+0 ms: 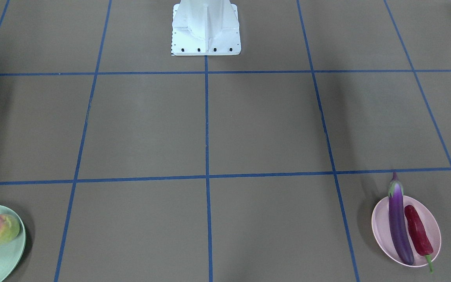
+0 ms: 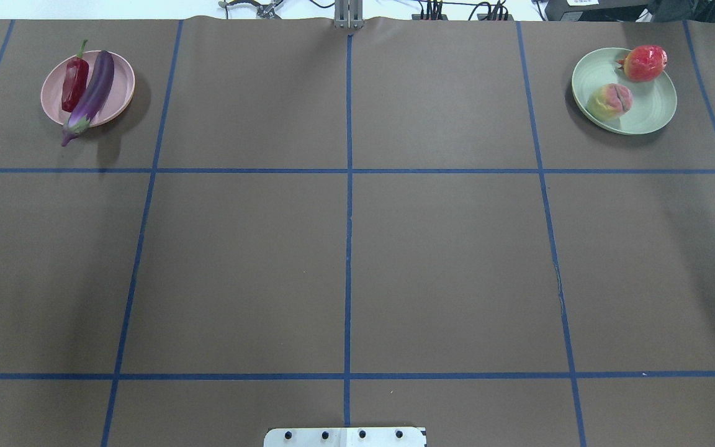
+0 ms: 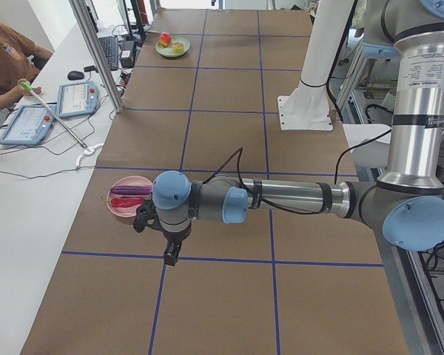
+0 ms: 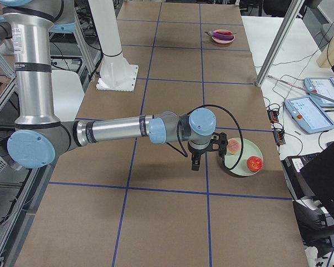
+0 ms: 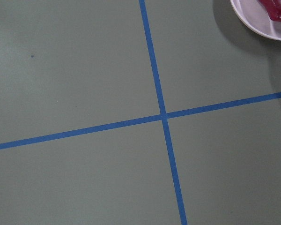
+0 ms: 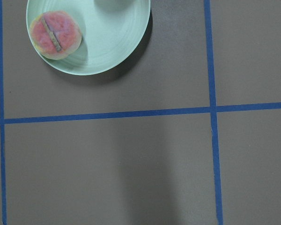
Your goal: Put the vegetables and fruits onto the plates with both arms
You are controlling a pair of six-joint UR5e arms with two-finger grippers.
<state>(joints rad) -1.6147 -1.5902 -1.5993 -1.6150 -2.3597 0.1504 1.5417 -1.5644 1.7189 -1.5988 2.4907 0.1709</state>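
Note:
The purple eggplant [image 2: 94,93] and the red chili pepper [image 2: 74,84] lie side by side on the pink plate [image 2: 118,93] at the far left. The bumpy red fruit [image 2: 645,63] and the peach [image 2: 609,101] sit on the mint green plate [image 2: 649,108] at the far right. My left gripper [image 3: 170,255] hangs above the table outward of the pink plate [image 3: 126,210] and nearer to me. My right gripper [image 4: 196,163] hangs outward of the green plate [image 4: 242,161] and nearer to me. Both show only in the side views, and they are open.
The white robot base [image 2: 345,436] stands at the near middle edge. Blue tape lines [image 2: 348,171] grid the brown table. A person sits at a side bench with tablets [image 3: 28,122] beyond the table's far edge. A metal frame post [image 3: 96,52] stands there.

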